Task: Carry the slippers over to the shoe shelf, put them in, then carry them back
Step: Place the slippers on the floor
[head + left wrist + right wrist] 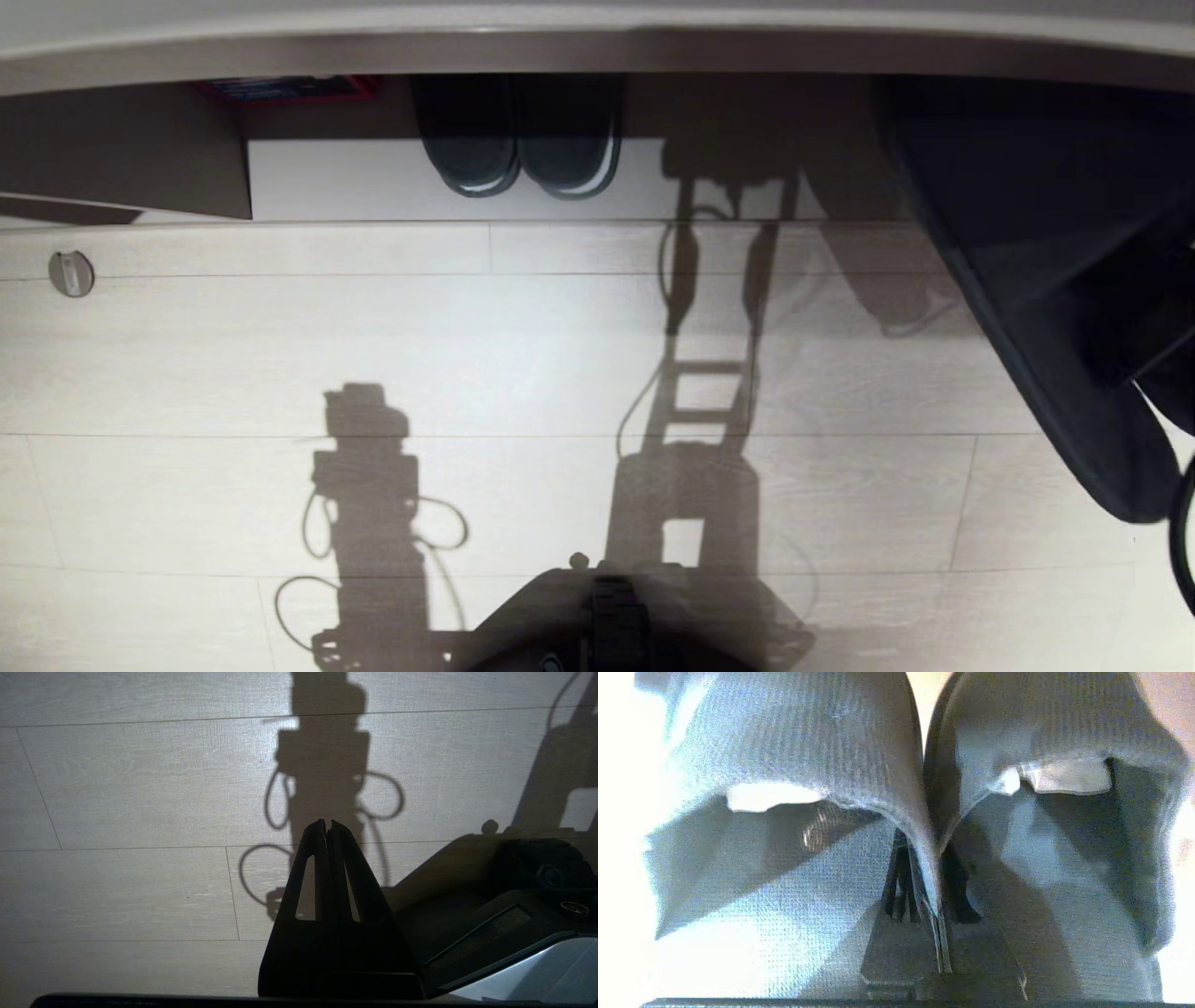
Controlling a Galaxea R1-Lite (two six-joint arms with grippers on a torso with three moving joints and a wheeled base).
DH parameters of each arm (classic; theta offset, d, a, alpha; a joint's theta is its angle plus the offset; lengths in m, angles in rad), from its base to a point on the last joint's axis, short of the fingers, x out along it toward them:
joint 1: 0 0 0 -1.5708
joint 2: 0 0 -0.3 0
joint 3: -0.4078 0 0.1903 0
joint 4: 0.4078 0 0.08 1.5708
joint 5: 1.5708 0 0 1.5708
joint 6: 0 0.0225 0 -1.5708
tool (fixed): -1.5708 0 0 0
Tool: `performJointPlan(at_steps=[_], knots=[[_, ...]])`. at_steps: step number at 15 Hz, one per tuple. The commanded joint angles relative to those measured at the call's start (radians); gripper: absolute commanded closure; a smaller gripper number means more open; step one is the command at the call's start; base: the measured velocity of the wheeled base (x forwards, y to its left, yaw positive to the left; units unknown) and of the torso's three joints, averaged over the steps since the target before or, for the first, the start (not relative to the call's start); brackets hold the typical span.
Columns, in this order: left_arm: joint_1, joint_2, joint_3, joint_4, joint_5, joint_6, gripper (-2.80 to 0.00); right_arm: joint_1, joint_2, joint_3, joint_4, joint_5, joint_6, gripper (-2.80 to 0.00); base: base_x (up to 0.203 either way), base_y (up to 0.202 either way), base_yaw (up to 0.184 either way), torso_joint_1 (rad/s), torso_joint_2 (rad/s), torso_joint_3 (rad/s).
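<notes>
Now the right gripper pinches the dark grey fabric slippers by their touching inner edges, dangling at the right; the left gripper, pressed together, hangs over pale plank floor.

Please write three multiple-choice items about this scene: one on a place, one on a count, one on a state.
1. Where is the pair with whitish sole edges?
A) in the low cubby
B) on the open floor
C) on the counter
2. How many slippers does the right end effector pinch?
A) none
B) one
C) two
3. The left end effector is:
A) open
B) shut, empty
C) shut on a slipper

1A: the toes show inside the cubby.
2C: two inner edges meet in its grip.
3B: it is closed above bare floor.
</notes>
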Motion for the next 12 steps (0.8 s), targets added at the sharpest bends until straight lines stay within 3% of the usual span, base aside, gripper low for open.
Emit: performJointPlan(at_steps=[1, 6, 12], knots=[[0.0, 0.0, 0.0, 0.0, 0.0, 0.0, 0.0, 0.004, -0.188, 0.029, 0.106, 0.002, 0.006, 0.0, 0.0, 0.0, 0.0, 0.0, 0.0, 0.0], [0.0, 0.0, 0.0, 0.0, 0.0, -0.002, 0.0, -0.004, -0.52, 0.045, 0.529, 0.005, 0.043, 0.0, 0.0, 0.0, 0.0, 0.0, 0.0, 0.0], [0.0, 0.0, 0.0, 0.0, 0.0, -0.003, 0.0, -0.142, -0.685, 0.064, 0.595, 0.052, 0.079, 0.0, 0.0, 0.0, 0.0, 0.0, 0.0, 0.0]])
